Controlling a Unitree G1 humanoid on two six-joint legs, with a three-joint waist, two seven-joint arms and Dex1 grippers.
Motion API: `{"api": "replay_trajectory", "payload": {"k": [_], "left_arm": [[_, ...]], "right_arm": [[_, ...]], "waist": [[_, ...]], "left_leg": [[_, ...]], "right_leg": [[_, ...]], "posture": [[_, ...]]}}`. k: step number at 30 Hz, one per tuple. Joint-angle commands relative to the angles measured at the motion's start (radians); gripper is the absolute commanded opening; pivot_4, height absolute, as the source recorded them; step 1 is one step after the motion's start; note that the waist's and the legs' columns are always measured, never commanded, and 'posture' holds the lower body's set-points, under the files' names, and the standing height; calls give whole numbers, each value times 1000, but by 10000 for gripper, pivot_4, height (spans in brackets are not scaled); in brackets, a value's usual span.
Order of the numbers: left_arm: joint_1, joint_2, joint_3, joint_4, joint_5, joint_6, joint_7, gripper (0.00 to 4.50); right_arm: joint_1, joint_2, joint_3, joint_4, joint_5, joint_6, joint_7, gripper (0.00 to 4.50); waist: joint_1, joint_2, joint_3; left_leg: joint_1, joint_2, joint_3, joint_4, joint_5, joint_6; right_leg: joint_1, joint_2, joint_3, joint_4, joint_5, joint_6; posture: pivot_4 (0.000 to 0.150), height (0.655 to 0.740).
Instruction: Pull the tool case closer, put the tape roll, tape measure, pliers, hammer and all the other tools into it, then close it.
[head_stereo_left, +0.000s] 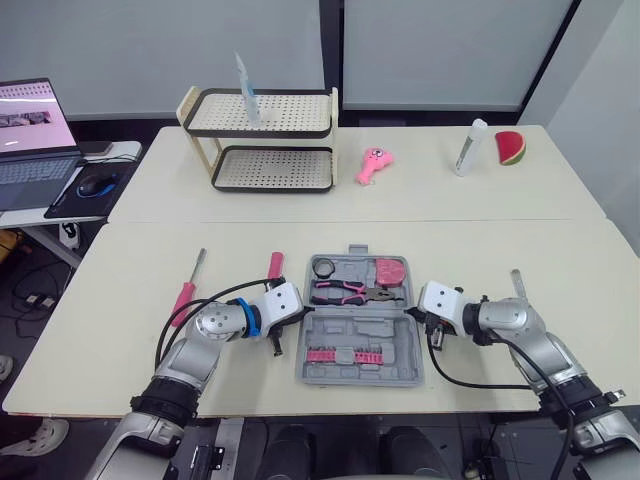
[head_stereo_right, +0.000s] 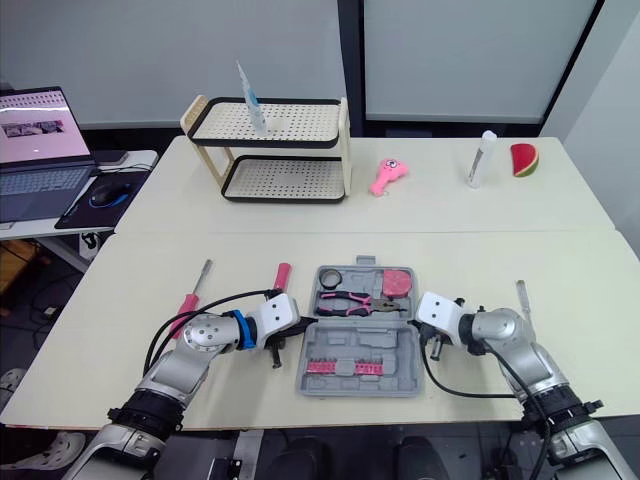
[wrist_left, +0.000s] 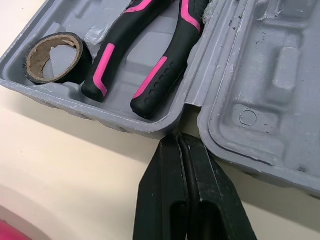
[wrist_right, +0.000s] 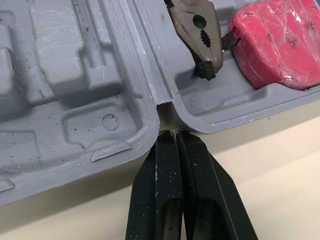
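The tool case (head_stereo_left: 362, 376) is seen lying open on the bench (head_stereo_left: 120, 370), the tape roll (head_stereo_left: 324, 267), pliers (head_stereo_left: 345, 292) and tape measure (head_stereo_left: 390, 271) laid in its far half, with the left gripper (wrist_left: 180, 137) and right gripper (wrist_right: 175, 134) set at its 2 hinge ends, jaws pressed together

No legible text, label or number shows.

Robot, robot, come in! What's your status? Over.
Left pincer, right pincer shut, at hinge ends of tool case. Case open: tape roll, pliers, tape measure inside. Hammer, screwdriver on table.
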Motion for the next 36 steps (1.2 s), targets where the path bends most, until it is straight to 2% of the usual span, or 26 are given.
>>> {"api": "replay_trajectory", "payload": {"k": [1,8,12,15,21,28,30,33,36], "left_arm": [[3,21,-6,-9,-3,-9,-20,301],[6,75,48,-38,-53,-20,-45,301],[34,111,170,-140,-188,47,-63,301],[91,144,318,-219,-314,128,-46,301],[242,149,628,-278,-467,261,111,301],[441,83,886,-267,-529,296,304,301],[475,66,913,-271,-539,301,330,301],[544,32,949,-267,-560,310,354,6128],[602,4,964,-265,-579,314,357,15601]], "right_arm": [[17,-31,-46,-62,30,23,-1,0],[72,-79,-95,-161,64,48,-9,0],[137,-85,-196,-272,113,69,-54,0],[203,-89,-328,-351,169,113,-96,0],[341,-70,-575,-431,246,125,-188,0],[517,34,-822,-425,318,70,-306,0],[549,55,-852,-418,335,63,-319,0],[616,93,-891,-405,371,66,-328,6388],[664,113,-906,-402,406,73,-323,11680]], "waist": [[0,0,0],[-3,0,0],[-3,0,1],[-2,0,1],[-2,0,1],[-1,0,0],[-1,0,0],[-1,0,0],[-1,0,-1]], "left_leg": [[0,0,0,0,0,0],[0,0,0,-1,0,0],[-3,1,0,-1,0,0],[-5,0,0,-1,0,0],[-5,0,0,-1,0,0],[-4,0,0,-2,0,0],[-4,0,0,-3,0,1],[-1,0,0,-3,0,1],[1,0,0,-3,-1,1]], "right_leg": [[0,0,0,0,0,0],[-1,0,0,0,0,0],[-4,0,1,0,0,0],[-6,-1,1,1,0,0],[-6,-1,1,0,0,0],[-4,-5,2,-1,0,0],[-4,-6,3,-1,0,0],[-1,-7,3,-1,0,0],[2,-7,3,-1,0,0]], "posture": [[1500,7356],[1500,7356],[1500,7356],[1500,7356],[1500,7356],[1500,7356],[1500,7356],[1500,7356],[1500,7356]]}}
